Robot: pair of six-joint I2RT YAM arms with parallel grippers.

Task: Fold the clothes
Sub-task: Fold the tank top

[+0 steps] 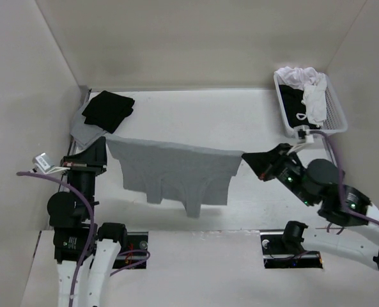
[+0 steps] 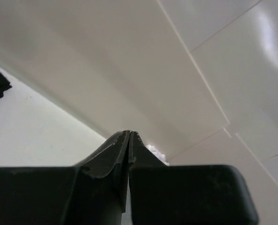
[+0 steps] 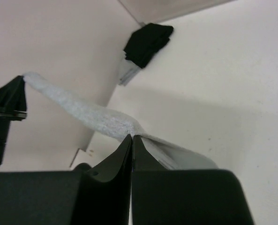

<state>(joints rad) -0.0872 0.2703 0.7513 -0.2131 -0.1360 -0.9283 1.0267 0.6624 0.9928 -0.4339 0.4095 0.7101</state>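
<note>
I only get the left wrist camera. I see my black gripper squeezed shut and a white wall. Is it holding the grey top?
Observer: Yes. From above, the left gripper pinches one corner of the grey tank top.
Operator: Where's the other corner?
Observer: The right gripper is shut on it, so the top hangs stretched between both arms above the table.
Operator: Are the straps up or down?
Observer: The straps dangle from the top's near edge, closest to the robot.
</note>
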